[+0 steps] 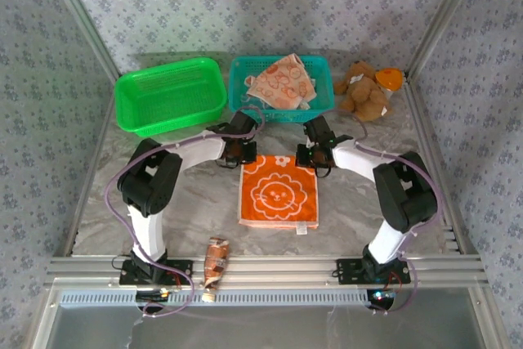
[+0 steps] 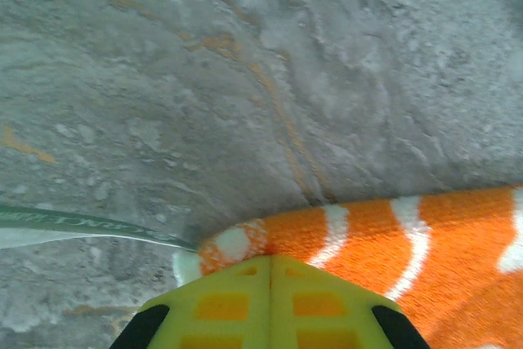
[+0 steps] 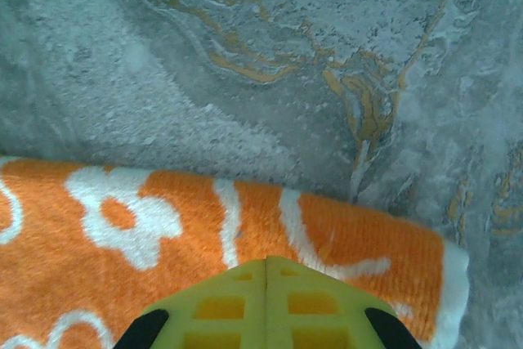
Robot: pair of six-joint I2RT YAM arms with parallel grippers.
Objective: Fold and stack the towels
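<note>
I read left gripper (image 2: 271, 261) and right gripper (image 3: 266, 262) each shut but empty, just over the far edge of the orange towel (image 1: 278, 192); thin bites, one may slip mid-fold, skewing it.

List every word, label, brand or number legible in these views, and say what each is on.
No text can be read clearly.
On the green-and-white strip, left wrist view: pale lettering, too blurred to read.
On the brown packet, top view: print too small to read.
On the orange towel: a lion face and flowers, no words.
On the peach towel in the teal basket: pattern only, no words.
</note>
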